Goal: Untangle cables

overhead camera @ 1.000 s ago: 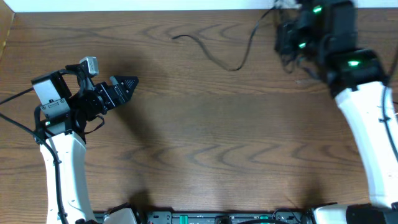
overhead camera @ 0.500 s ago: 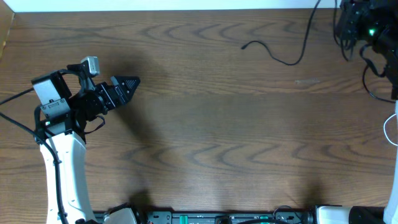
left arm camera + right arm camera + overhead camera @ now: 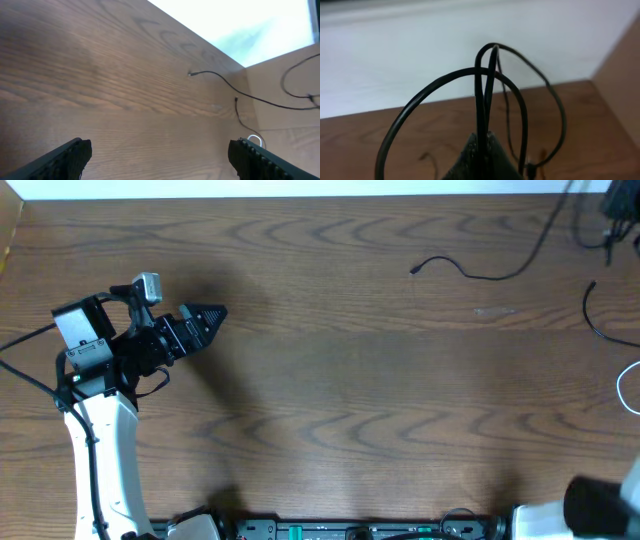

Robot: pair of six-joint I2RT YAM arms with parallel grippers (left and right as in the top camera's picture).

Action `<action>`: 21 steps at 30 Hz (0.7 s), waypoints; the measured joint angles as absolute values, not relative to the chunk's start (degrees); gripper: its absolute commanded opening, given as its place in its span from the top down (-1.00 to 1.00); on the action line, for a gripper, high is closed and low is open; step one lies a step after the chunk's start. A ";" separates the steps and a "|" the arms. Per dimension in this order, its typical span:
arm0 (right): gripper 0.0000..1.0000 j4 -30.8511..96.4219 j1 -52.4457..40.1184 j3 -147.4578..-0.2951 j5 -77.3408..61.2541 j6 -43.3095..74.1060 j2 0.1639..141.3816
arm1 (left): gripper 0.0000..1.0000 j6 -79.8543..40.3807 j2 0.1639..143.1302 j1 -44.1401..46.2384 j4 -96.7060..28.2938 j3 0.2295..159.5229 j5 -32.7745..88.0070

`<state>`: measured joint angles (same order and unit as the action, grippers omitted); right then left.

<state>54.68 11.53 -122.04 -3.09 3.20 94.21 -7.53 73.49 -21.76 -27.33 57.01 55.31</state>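
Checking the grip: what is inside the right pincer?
Several black cables stand pinched in the shut right pincer, looping up above its tip. How far they run down inside is hidden by the pincer itself.

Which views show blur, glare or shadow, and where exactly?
Overhead: evenly lit and mostly sharp, with a soft shadow beside the left gripper on the table; the right arm at the bottom corner is blurred. Left wrist: the zone beyond the table edge is washed out white. Right wrist: the background behind the cables looks soft.
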 measured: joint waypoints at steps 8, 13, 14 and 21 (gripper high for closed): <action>0.97 58.54 22.76 -128.88 8.58 5.54 110.41 | -0.85 -7.53 70.11 -21.76 -26.50 57.01 55.88; 0.97 59.64 31.68 -130.61 17.08 9.06 112.07 | -0.85 -7.51 66.28 -21.74 -26.13 57.01 56.38; 0.97 60.03 34.20 -131.44 18.37 10.17 112.01 | -0.85 -7.51 65.65 -21.74 -26.13 57.01 56.51; 0.97 61.12 40.51 -134.50 20.32 14.72 111.70 | -0.85 -7.51 65.04 -21.74 -26.13 57.01 56.69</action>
<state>61.12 40.51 -134.50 20.32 14.72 111.70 -7.51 65.04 -21.74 -26.13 57.01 56.69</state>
